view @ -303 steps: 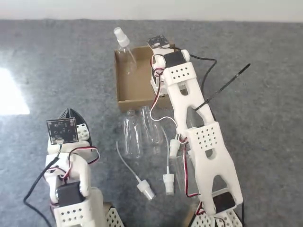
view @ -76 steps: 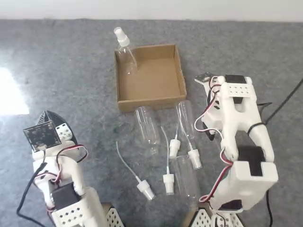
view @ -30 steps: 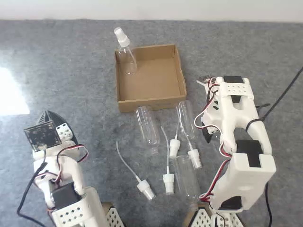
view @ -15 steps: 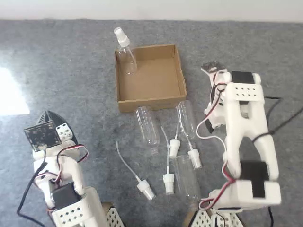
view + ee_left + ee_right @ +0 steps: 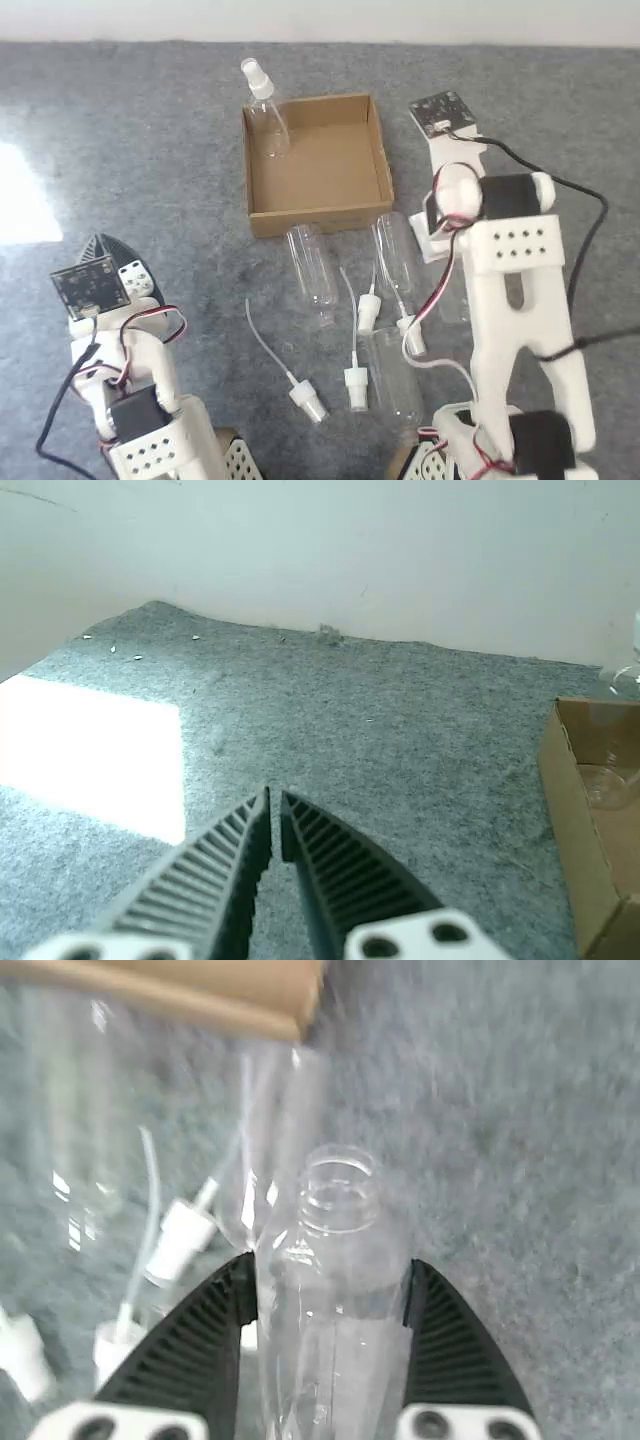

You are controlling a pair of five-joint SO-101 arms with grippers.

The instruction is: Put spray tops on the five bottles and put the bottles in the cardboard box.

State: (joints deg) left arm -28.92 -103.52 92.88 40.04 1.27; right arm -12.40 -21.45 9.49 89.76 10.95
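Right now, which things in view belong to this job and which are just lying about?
Job: cardboard box; capped bottle standing in it; uncapped bottle in the right claw; bottles and loose spray tops lying near it.
Lying about: grey mat; left claw, shut, empty; sunlit patch.

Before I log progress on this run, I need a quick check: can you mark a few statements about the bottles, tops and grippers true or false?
1. The right gripper has a bottle between its fingers. True.
2. That bottle wears a spray top. False: its neck is open.
3. The cardboard box holds three bottles. False: one capped bottle stands in a corner.
4. The left gripper is shut and empty. True.
5. Loose spray tops lie on the table. True.
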